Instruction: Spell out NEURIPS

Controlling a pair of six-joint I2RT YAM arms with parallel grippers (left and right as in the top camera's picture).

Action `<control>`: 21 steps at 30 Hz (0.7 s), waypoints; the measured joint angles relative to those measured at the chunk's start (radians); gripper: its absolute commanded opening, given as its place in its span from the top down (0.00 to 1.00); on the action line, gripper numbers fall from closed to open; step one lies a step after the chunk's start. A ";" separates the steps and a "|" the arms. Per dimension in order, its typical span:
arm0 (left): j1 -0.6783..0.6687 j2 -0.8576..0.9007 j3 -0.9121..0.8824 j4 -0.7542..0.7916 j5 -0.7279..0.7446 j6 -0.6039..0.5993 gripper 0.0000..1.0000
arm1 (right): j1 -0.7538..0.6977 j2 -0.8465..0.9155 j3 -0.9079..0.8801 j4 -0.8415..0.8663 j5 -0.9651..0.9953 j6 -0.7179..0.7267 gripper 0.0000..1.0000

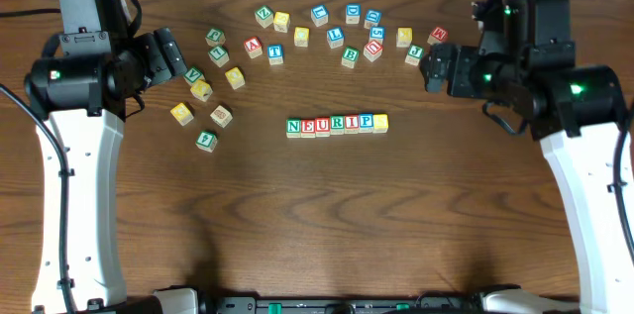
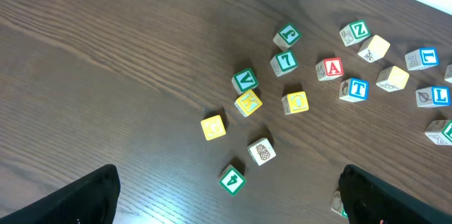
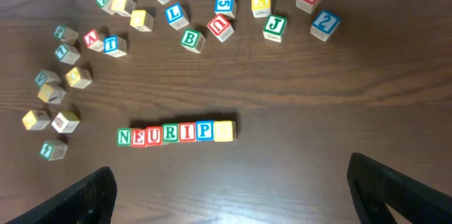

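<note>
- Overhead: block row (image 1: 337,125) sits mid-bench (image 1: 317,225), reading N-E-U-R-I-P. A yellow block (image 1: 380,123) touches the end nearer the right arm, its face unreadable.
- Loose letter blocks (image 1: 327,32) arc beyond the row.
- Left wrist: left jaws spread wide, gripping nothing, above scattered blocks including a red A block (image 2: 330,68).
- Right wrist: right jaws wide apart and empty, high above the row.

A dark wooden table (image 1: 317,225) carries spare blocks along its far side: a red A (image 1: 254,48) just beside a blue T (image 1: 275,53), a green B (image 1: 350,56), and a red M (image 1: 437,34) farther right.
</note>
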 measured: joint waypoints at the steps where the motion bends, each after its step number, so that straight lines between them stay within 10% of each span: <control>1: 0.000 0.000 0.000 0.000 0.000 0.000 0.02 | 0.000 -0.005 0.000 -0.005 0.004 -0.003 0.01; 21: 0.000 0.000 0.000 0.000 0.000 0.000 0.02 | 0.000 -0.003 0.000 0.064 0.116 -0.011 0.01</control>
